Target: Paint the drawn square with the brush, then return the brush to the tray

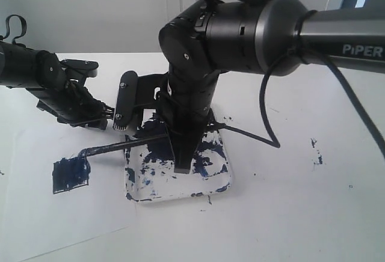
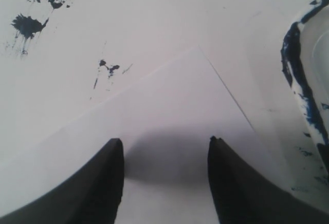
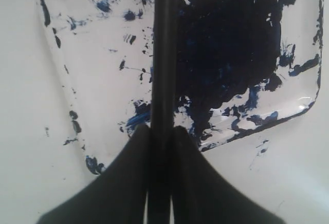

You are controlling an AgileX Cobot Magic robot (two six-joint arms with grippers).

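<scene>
Clamping the brush [image 3: 163, 54] between its closed fingers, the right gripper [image 3: 160, 131] hangs over the tray [image 3: 92, 80]. Its wrist view shows the grip plainly: the handle runs straight out across a heavy navy blotch and scattered smears. That view shows neither the brush tip nor the drawn square. The exterior view shows both. There the right gripper [image 1: 180, 160] points down above the tray [image 1: 222, 181], and the brush [image 1: 120, 146] slants left past the tray's rim. Its dark tip lies at the upper right corner of the drawn square [image 1: 71, 175], which is filled with navy paint. Whether it touches cannot be told.

The left gripper [image 1: 99, 115] sits behind the square, well apart from the brush. Only its wrist view shows its jaws: the left gripper [image 2: 164, 142] is spread wide with nothing between the fingers. It hovers over the white paper [image 2: 169, 111], whose corner lies near the tray's stained rim [image 2: 295, 54]. Paint specks [image 2: 41, 8] mark the table beyond the paper's edge. Right of the tray, the table [image 1: 301, 214] lies open.
</scene>
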